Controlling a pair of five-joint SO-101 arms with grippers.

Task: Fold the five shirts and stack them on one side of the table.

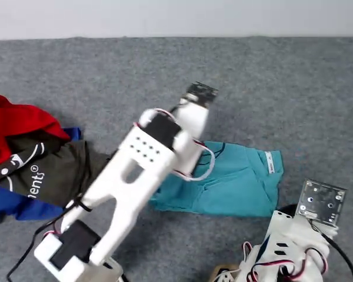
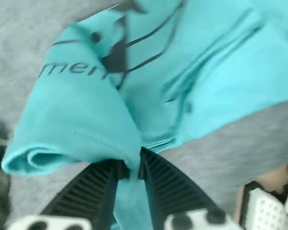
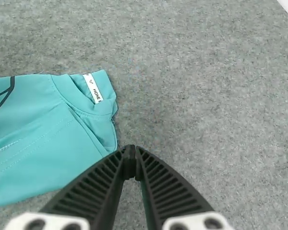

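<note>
Since the teal shirt (image 2: 192, 72) looks limp and light, my left gripper (image 2: 129, 168) pinches its bunched edge; the right gripper (image 3: 131, 160) sits closed, empty.

The left arm (image 1: 135, 176) stretches from the 7 o'clock corner of the high view toward 1 o'clock, its wrist tipped down over mid-table. The left gripper (image 2: 129, 170) is pinched tight on a fold of the teal shirt (image 2: 197, 72). The right arm (image 1: 288, 247) sits folded at 5 o'clock, the right gripper (image 3: 131, 163) empty, its fingertips touching.
</note>
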